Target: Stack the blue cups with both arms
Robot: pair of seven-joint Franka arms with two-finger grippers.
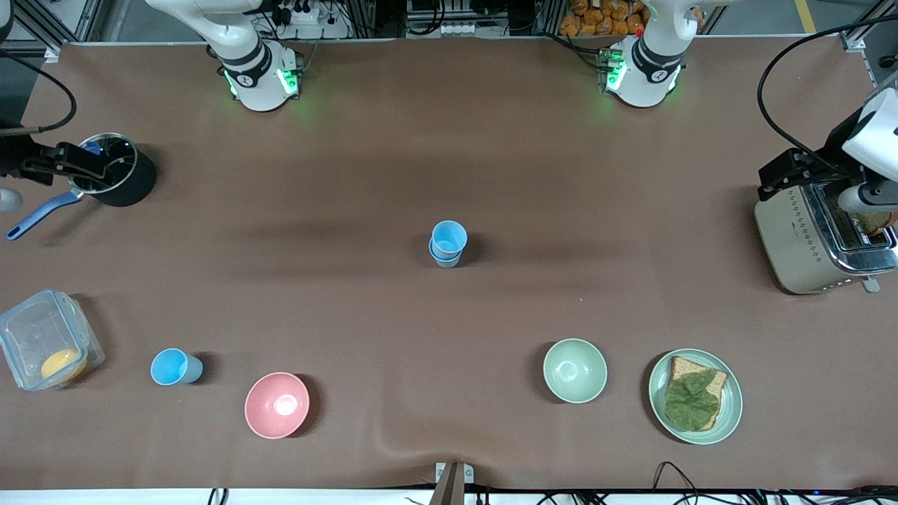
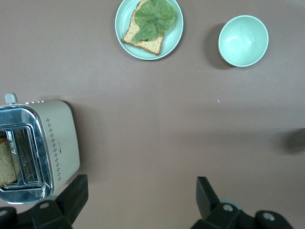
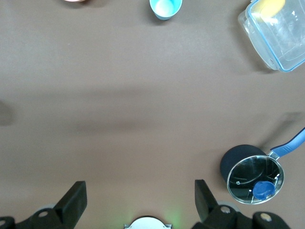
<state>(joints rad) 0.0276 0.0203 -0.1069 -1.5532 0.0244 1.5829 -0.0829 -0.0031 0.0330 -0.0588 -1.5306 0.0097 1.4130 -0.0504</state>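
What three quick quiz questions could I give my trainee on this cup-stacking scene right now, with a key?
1. True or false: all the blue cups are already in one stack.
2. Which bowl is the single blue cup beside? A) pale green bowl B) pink bowl
3. Fill in: the left gripper hangs open over the table beside the ______.

Key:
1. False. Two nested cups stand mid-table; one stands alone toward the right arm's end, nearer the front camera.
2. B.
3. Toaster. The right gripper, also open, hangs near the saucepan.
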